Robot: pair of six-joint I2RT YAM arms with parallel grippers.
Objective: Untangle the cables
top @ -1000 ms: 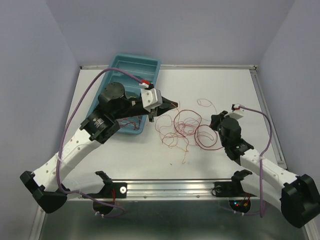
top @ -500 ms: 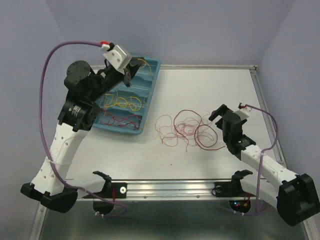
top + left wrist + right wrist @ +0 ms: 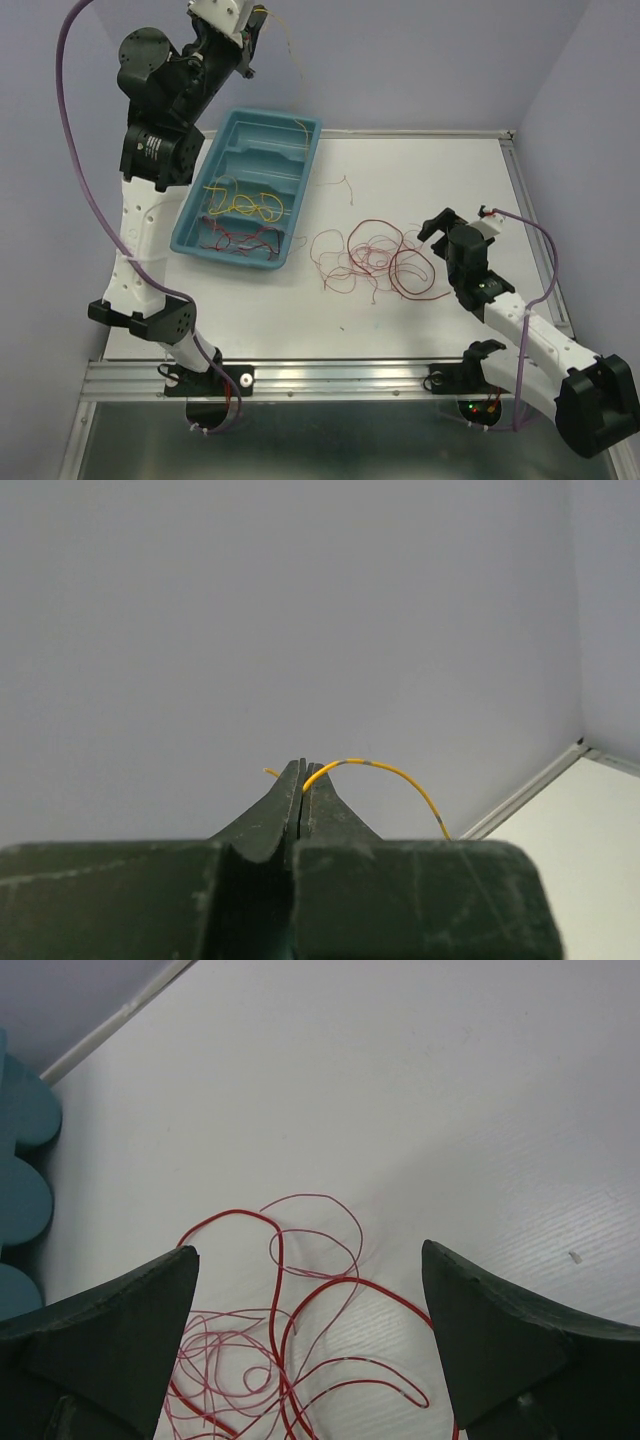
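Note:
A tangle of thin red cables lies on the white table right of centre. My right gripper hovers open at its right side. In the right wrist view the red loops lie between and below the spread fingers, untouched. My left gripper is raised high over the far end of the teal tray, shut on a yellow cable pinched at its tips. That cable hangs in an arc down toward the tray. More yellow cables and red cables rest inside the tray.
A short loose red strand lies between the tray and the tangle. The tray's scalloped edge shows at the left of the right wrist view. A metal rail runs along the near edge, another rail along the right.
The left arm rose from beside the red tangle to high above the tray, carrying the yellow cable. The right gripper opened and shifted slightly.

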